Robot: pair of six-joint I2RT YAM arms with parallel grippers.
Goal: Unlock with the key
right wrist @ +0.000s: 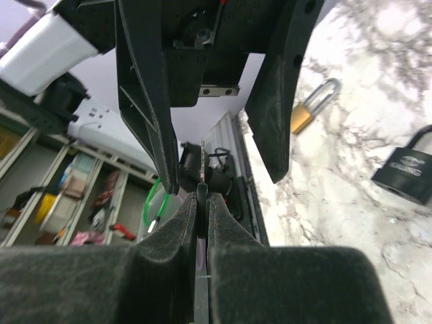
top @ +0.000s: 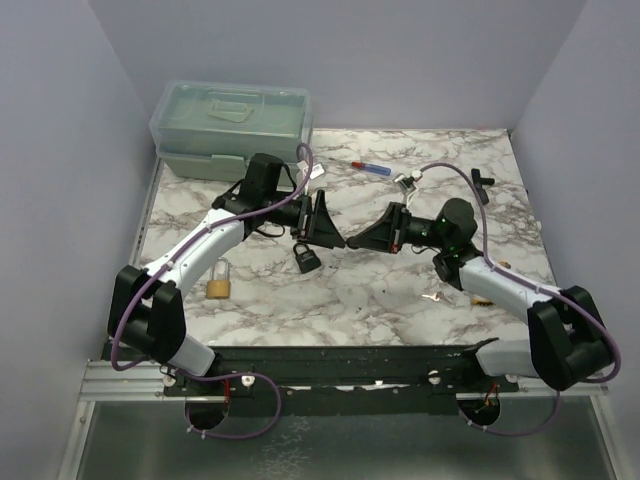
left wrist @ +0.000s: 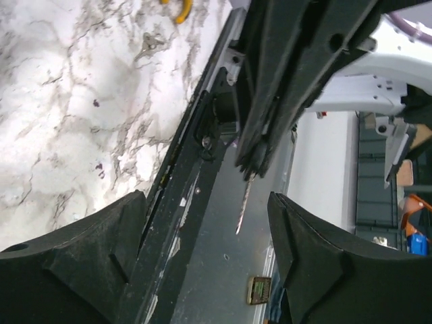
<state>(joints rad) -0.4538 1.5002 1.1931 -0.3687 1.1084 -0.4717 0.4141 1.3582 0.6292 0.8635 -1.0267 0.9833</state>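
Grey-veined white marble tabletop carries two padlocks, one black padlock and one brass padlock, set apart from each other. It also carries one loose small key near the right arm and one clear lidded plastic box at the far left corner, lid down, contents not discernible. One thin silver key is pinched in the fully closed right gripper above the table, just right of the black padlock, its long axis running left-right with the blade towards the left gripper, whose jaws stand wide apart, holding nothing.
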